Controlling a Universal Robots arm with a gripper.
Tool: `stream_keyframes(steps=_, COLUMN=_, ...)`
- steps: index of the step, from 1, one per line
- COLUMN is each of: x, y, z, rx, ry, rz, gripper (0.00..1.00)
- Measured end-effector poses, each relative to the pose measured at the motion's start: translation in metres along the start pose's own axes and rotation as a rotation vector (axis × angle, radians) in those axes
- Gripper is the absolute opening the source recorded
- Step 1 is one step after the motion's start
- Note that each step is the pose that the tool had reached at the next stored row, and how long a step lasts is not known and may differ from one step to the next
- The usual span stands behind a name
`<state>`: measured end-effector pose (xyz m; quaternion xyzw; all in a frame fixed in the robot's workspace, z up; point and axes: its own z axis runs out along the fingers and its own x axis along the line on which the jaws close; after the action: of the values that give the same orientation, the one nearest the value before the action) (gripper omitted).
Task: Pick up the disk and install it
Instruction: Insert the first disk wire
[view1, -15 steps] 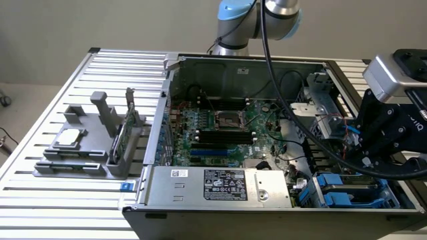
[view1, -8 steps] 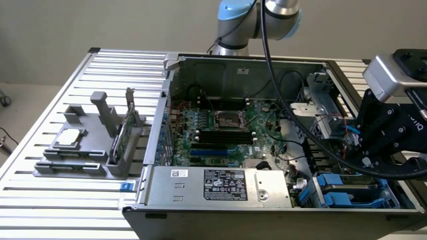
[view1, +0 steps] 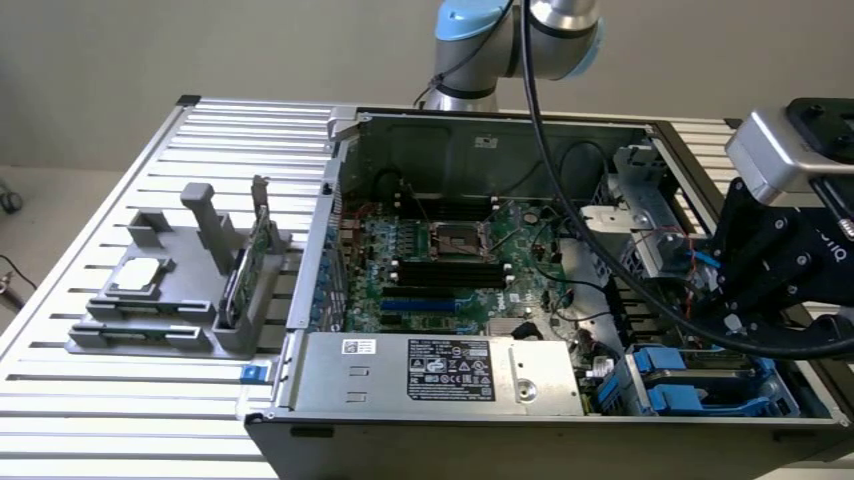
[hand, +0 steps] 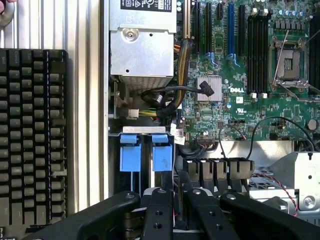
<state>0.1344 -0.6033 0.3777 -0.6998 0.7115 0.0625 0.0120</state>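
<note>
Table (view1: 80, 400): slatted metal under computer case (view1: 400, 455)
Disk (hand: 131, 159): blue tabs toward power supply (hand: 142, 55) — length hidden
Gripper (hand: 175, 176): jaws narrow — hold unclear

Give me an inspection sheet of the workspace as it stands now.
Surface: slatted metal table, carrying the open computer case.
Job's things: disk, blue carrier tabs showing in the case's drive bay.
Clutter: grey fixture holding a small chip and an upright circuit card; keyboard beside the case.
Hand: the hand sits close above the disk's tabs.
Cables: black cable hanging from the arm across the case; internal wiring by the power supply.
Surroundings: plain wall.
</note>
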Motion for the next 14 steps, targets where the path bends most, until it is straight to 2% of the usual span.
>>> stream_keyframes(steps=14, x=0.0, y=0.0001, z=0.0, rx=0.0203, ry=-0.0213, rz=0.194, gripper=0.2)
